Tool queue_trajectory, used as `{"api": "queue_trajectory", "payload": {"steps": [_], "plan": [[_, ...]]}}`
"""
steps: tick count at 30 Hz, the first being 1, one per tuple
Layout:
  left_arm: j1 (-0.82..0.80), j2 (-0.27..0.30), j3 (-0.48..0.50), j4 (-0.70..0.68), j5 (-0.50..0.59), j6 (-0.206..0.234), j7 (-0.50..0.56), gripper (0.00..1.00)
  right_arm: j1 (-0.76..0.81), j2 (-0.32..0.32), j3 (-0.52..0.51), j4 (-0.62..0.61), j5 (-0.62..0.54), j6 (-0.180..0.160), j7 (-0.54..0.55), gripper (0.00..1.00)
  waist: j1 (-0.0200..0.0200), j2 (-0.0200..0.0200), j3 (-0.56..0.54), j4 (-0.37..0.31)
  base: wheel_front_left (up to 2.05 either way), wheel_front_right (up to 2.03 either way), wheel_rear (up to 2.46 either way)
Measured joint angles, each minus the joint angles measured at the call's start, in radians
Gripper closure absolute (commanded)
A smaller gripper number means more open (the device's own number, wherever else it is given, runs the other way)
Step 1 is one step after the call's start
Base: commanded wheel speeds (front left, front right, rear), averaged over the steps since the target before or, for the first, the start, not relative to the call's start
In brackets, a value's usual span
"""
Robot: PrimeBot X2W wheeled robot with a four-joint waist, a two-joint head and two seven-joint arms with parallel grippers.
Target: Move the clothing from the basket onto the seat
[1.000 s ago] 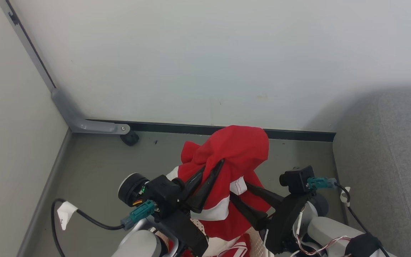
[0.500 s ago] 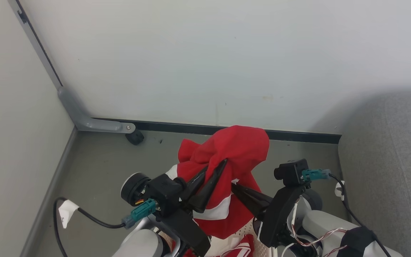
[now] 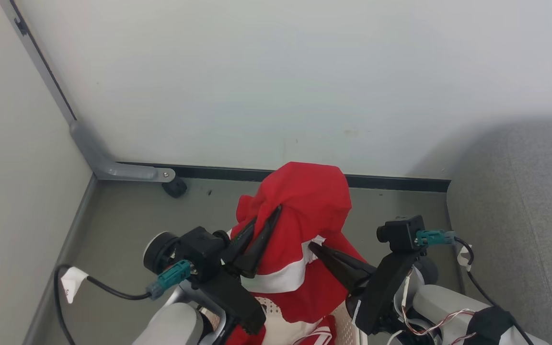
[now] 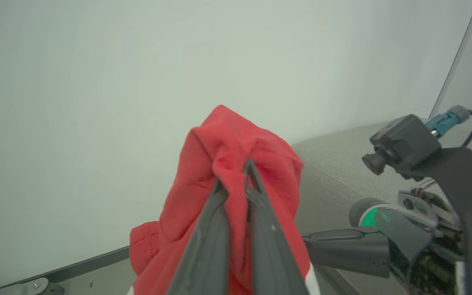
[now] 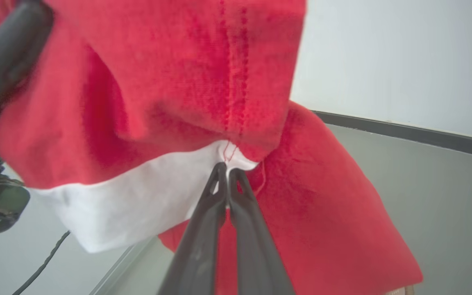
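Observation:
A red garment of the clothing (image 3: 307,201) with a white band hangs in the air between my two grippers. My left gripper (image 3: 266,214) is shut on a bunch of its red fabric near the top, as the left wrist view confirms (image 4: 234,174). From the right, my right gripper (image 3: 310,244) is shut on the edge of the white trim (image 5: 228,169). Below, at the picture's bottom edge, the cream perforated basket (image 3: 345,323) holds more red and white clothing (image 3: 319,335). The grey seat (image 3: 520,201) lies to the right.
A pale wall stands close ahead, with a dark skirting strip along the grey floor (image 3: 127,225). A grey metal bracket with a black caster (image 3: 174,187) sits in the left corner. A black cable with a white tag (image 3: 70,282) trails from my left wrist.
My right gripper's fingers have closed from wide open onto the white trim. The garment and my left gripper have shifted slightly left. The camera swayed between frames.

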Motion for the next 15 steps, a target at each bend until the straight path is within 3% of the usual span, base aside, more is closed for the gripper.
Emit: {"api": "queue_trajectory", "payload": {"steps": [9, 11, 14, 15], "plan": [[0.005, 0.017, 0.019, 0.028, -0.008, 0.017, 0.000, 0.98, 0.017, -0.027, 0.002, -0.066, -0.014, 0.000, -0.081, 1.00, 0.0000, -0.0001, -0.013, -0.039, 0.00, 0.00, 0.00], [0.011, 0.016, 0.019, 0.030, -0.009, 0.018, 0.000, 0.61, 0.018, -0.034, 0.003, -0.074, -0.017, 0.000, -0.090, 1.00, 0.0000, 0.0000, -0.016, -0.048, 0.00, 0.00, 0.00], [0.018, 0.013, 0.015, 0.038, -0.014, 0.018, 0.002, 0.49, 0.018, -0.040, 0.003, -0.083, -0.024, 0.000, -0.101, 1.00, 0.0000, 0.0000, -0.021, -0.060, 0.00, 0.00, 0.00], [0.018, 0.013, 0.015, 0.041, -0.015, 0.018, 0.005, 0.35, 0.018, -0.042, 0.003, -0.089, -0.026, 0.000, -0.106, 1.00, 0.0000, 0.0000, -0.023, -0.064, 0.00, 0.00, 0.00]]}}
